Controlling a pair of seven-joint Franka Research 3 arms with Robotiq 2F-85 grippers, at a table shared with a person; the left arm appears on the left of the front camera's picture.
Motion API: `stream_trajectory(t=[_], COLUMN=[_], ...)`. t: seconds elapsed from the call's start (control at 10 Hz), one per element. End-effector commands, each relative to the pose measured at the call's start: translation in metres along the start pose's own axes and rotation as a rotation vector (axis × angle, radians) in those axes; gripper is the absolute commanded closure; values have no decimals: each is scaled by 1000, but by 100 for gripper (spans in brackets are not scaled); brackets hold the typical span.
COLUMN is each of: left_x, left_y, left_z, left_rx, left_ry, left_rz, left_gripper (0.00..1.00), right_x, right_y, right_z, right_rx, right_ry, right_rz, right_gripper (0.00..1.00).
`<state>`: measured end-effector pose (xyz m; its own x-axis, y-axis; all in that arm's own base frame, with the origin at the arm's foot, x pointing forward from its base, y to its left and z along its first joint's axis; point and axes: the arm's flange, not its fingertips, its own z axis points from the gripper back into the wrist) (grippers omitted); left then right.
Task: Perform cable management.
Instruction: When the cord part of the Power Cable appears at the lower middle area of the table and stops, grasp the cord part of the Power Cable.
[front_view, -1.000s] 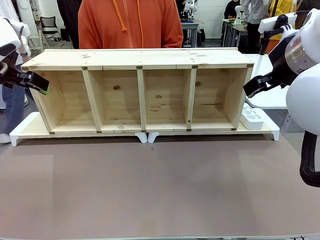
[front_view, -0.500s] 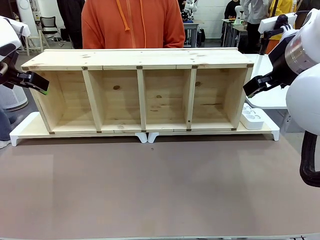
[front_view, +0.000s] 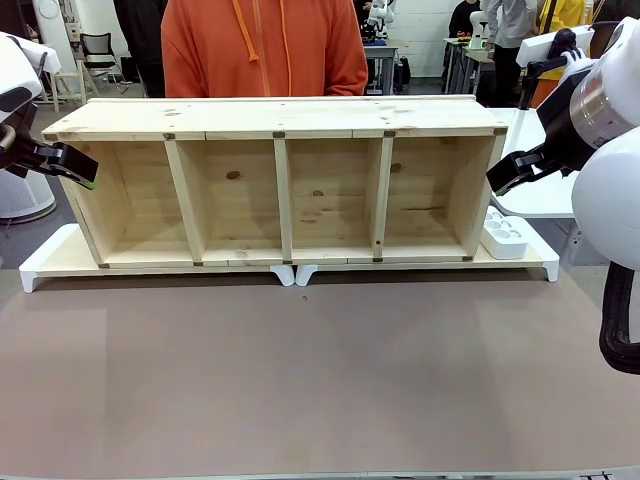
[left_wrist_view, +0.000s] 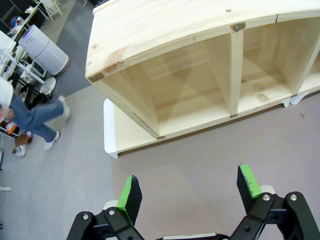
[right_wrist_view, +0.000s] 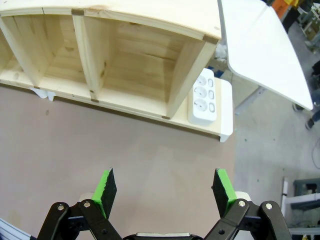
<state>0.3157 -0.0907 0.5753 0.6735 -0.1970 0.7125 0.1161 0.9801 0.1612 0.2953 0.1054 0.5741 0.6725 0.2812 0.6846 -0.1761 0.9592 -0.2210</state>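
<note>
Front view, your shelf (front_view: 300, 118) along the far edge of the table (front_view: 320, 380), power strip (front_view: 503, 236) at its right end, left gripper (left_wrist_view: 189, 187) and right gripper (right_wrist_view: 164, 186) jaws wide apart.

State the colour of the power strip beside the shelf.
White power strip; best seen in the right wrist view.

On the far part of the brown desk (front_view: 320, 380), a left platform (front_view: 45, 262) and a right platform (front_view: 530, 265), both pale wood with white feet, sit end to end. A four-bay wooden shelf (front_view: 280, 118) spans both. A white power strip (front_view: 503, 235) lies on the right platform, just beside the shelf's right end.
</note>
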Motion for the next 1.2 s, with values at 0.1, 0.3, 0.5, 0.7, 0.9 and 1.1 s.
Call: stream_trajectory(t=[0.1,0.3,0.5,0.7,0.9,1.1], left_x=[0,0,0,0,0,0], left_y=[-1,-1,-1,-1,-1,-1], left_z=[-1,-1,-1,-1,-1,-1], left_rx=[1,1,1,1,1,1], left_ry=[2,2,2,2,2,2], left_rz=[2,2,2,2,2,2], left_gripper=[0,0,0,0,0,0], right_x=[0,0,0,0,0,0], right_y=[1,1,1,1,1,1], right_z=[0,0,0,0,0,0], right_rx=[-1,-1,-1,-1,-1,-1], right_ry=[0,0,0,0,0,0], right_rz=[2,2,2,2,2,2], right_gripper=[0,0,0,0,0,0])
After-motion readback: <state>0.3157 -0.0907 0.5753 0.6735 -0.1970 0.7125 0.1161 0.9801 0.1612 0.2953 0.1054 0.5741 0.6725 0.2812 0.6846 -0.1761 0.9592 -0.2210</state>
